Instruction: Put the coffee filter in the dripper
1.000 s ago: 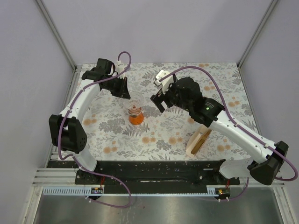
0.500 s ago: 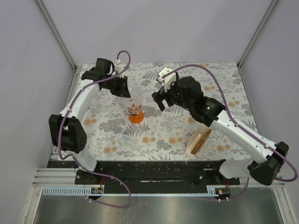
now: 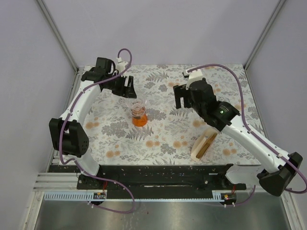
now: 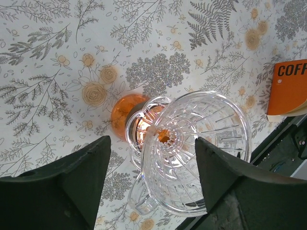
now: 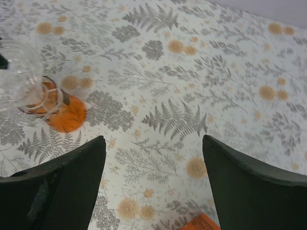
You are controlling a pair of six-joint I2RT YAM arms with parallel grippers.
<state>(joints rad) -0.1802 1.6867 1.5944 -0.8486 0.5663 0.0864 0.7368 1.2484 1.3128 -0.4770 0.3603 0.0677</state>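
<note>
The dripper (image 3: pixel 138 114) stands on the flowered cloth left of centre, a clear ribbed funnel on an orange base. In the left wrist view the dripper (image 4: pixel 192 148) shows from above and its funnel holds no paper. The coffee filter is out of view as a single sheet. My left gripper (image 3: pixel 128 91) hangs open just behind and left of the dripper. Seen from the wrist, the left gripper (image 4: pixel 152 139) has its dark fingers (image 4: pixel 72 182) wide apart on either side of the funnel without touching it. My right gripper (image 3: pixel 181 101) is open over bare cloth, right of the dripper (image 5: pixel 43 103).
A beige wedge-shaped holder (image 3: pixel 204 145) with a stack of brown papers lies at the front right. An orange printed card (image 4: pixel 290 86) shows at the right edge of the left wrist view. The black base rail (image 3: pixel 153 175) runs along the near edge.
The left gripper has opened and drawn back a little from the dripper's funnel. The right arm has swung right and away from the dripper, jaws still open.
</note>
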